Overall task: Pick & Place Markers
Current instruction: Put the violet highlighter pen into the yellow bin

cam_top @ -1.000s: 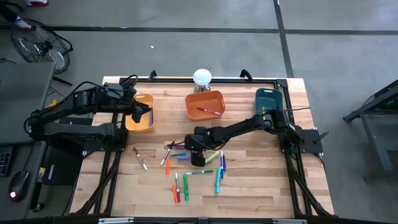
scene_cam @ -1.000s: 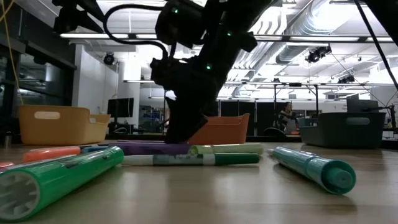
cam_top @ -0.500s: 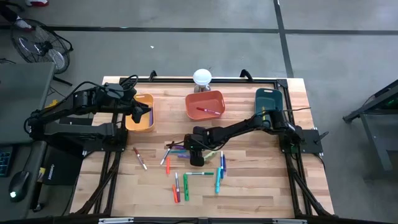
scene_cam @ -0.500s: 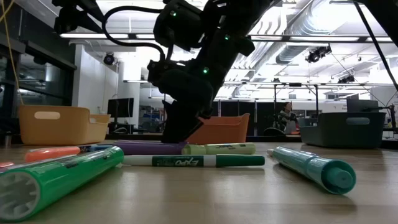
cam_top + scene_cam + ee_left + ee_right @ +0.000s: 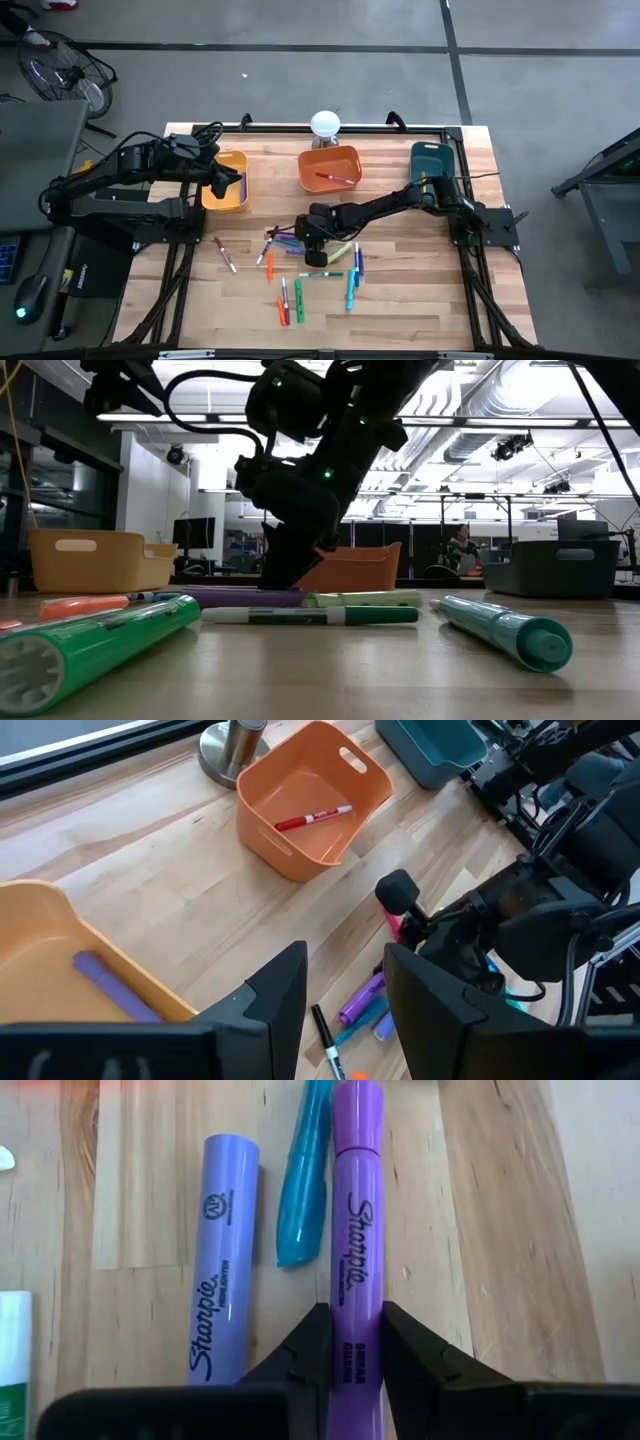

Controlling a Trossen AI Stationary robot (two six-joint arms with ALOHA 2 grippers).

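I've got the right gripper (image 5: 353, 1342) down on the pale plank bench (image 5: 420, 290), fingers pinching a smooth purple marker (image 5: 356, 1210); a lavender marker (image 5: 222, 1250) and teal marker (image 5: 306, 1170) lie just beside it. The left gripper (image 5: 345, 985) hangs part-open over the yellow bin (image 5: 228, 182), holding nothing.

Three bins are sitting along the far part of the bench (image 5: 420, 300): one bin (image 5: 226, 182) on the left, a second bin (image 5: 329, 168) in the middle, a third bin (image 5: 432, 160) on the right. A marker (image 5: 336, 178) is lying in the middle bin, and another marker (image 5: 104, 982) is lying in the left one. A lamp (image 5: 325, 126) is standing just behind the middle bin. The loose markers (image 5: 300, 282) are lying scattered on the bench nearer than the bins, around its middle.
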